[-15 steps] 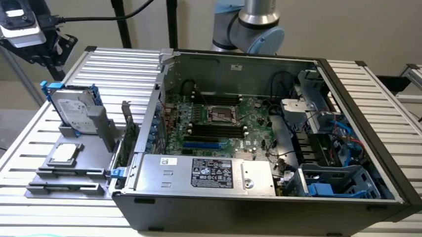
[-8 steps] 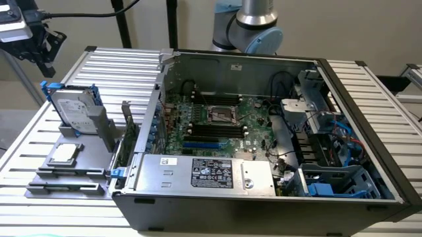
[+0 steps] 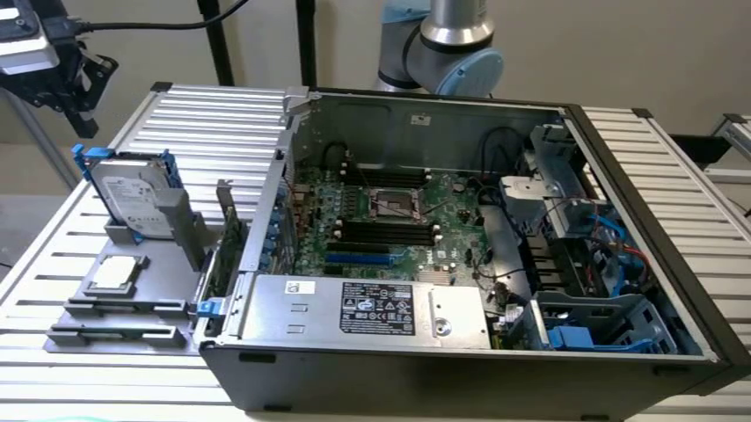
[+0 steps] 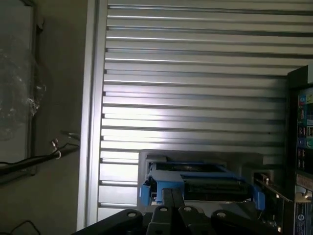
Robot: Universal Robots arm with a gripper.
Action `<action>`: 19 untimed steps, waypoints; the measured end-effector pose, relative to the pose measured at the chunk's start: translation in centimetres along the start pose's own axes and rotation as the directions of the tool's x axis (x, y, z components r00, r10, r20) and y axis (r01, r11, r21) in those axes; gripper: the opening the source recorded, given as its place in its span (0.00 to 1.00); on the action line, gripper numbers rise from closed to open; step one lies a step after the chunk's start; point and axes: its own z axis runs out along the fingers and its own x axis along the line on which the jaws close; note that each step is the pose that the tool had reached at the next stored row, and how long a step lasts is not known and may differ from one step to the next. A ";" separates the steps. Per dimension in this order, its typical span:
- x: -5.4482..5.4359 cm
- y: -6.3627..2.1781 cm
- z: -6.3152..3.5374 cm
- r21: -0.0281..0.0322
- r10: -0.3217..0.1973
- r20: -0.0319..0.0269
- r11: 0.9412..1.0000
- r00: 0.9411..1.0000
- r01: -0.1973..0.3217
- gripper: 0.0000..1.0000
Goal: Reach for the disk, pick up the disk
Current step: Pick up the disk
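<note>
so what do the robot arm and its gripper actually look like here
The arm is a silver-grey metal tube with rounded grey joints and a pale blue cap. The gripper is black, with link bars joined by round silver pins. A pale grey box sits by the wrist, with a black cable running from it.

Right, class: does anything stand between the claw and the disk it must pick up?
Nothing visible does. The claw hangs above the disk, which stands on edge in its grey holder, with open air between them. The computer case sits aside, to the exterior view's right.
</note>
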 end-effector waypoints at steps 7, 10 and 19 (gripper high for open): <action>0.0 0.00 0.01 0.000 -0.126 -0.003 0.992 0.992 0.126 0.11; 0.0 0.00 0.01 0.000 -0.180 -0.004 0.984 0.984 0.180 0.11; 0.0 0.00 0.01 -0.001 -0.338 -0.008 0.941 0.941 0.338 0.11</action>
